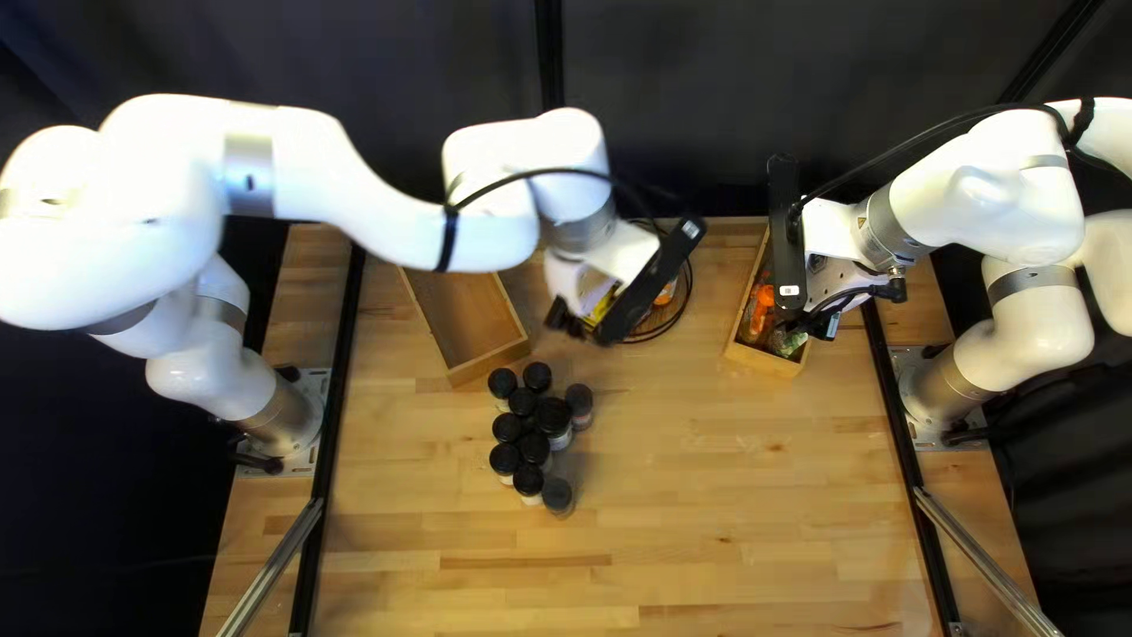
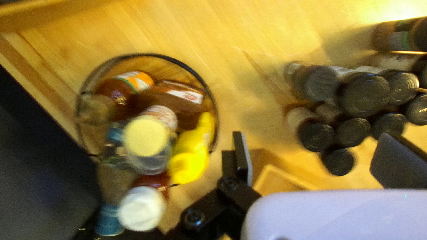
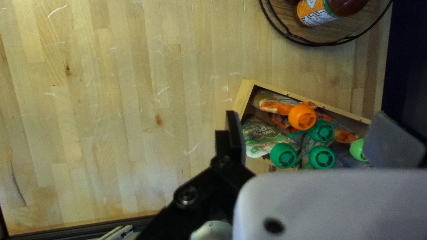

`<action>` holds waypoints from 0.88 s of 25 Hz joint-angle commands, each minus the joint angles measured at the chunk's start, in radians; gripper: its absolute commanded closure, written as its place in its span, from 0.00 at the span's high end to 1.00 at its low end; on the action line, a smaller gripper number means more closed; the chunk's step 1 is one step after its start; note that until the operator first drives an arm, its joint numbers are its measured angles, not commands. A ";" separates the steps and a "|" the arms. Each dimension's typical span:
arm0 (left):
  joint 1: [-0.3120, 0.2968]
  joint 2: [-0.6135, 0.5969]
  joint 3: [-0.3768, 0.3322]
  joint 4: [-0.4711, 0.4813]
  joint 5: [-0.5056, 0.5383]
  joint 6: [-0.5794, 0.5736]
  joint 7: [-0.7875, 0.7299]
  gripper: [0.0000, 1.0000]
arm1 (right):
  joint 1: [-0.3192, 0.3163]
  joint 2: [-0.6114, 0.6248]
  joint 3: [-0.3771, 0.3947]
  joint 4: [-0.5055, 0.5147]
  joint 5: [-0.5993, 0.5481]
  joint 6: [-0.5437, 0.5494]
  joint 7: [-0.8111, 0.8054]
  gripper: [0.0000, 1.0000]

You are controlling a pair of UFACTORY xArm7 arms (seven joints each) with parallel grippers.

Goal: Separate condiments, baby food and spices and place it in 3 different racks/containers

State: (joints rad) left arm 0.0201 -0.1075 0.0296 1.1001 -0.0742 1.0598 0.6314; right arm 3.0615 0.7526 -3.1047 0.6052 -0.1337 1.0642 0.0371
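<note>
My left gripper hangs over the table's far middle; seen from its wrist, the left gripper is open and empty. Black-capped spice jars stand grouped near the table's middle, ahead of its fingers in the left wrist view. Beside it, the round wire basket holds a yellow bottle, a white-capped bottle and other condiments. My right gripper is above a wooden box; in its own view the right gripper is open, with baby food pouches in the box beneath.
An empty wooden box lies left of the left gripper in the top left view, partly under my left arm. Dark curtain hangs behind the far edge. Black rails run along both table sides.
</note>
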 commanded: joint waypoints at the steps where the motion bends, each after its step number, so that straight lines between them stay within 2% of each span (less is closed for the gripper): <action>1: -0.025 -0.069 -0.085 -0.100 0.061 -0.049 -0.331 1.00 | 0.000 0.000 0.000 0.000 0.000 0.000 0.000 1.00; 4: -0.029 -0.075 -0.129 -0.137 0.104 -0.067 -0.544 1.00 | 0.000 0.000 0.000 0.000 0.000 0.000 0.000 1.00; 8: -0.036 -0.070 -0.152 -0.189 0.097 -0.106 -0.708 1.00 | 0.000 0.000 0.000 0.000 0.000 0.000 0.000 1.00; 15: -0.031 -0.003 -0.168 -0.220 0.113 -0.166 -0.890 1.00 | 0.000 0.000 0.000 0.000 0.000 0.000 0.000 1.00; 22: -0.034 0.083 -0.177 -0.227 0.183 -0.214 -1.035 1.00 | 0.000 0.000 0.000 0.000 0.000 0.000 0.000 1.00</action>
State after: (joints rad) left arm -0.0106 -0.0581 -0.1425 0.8774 0.0771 0.8661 -0.3517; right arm 3.0615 0.7526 -3.1047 0.6052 -0.1337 1.0642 0.0371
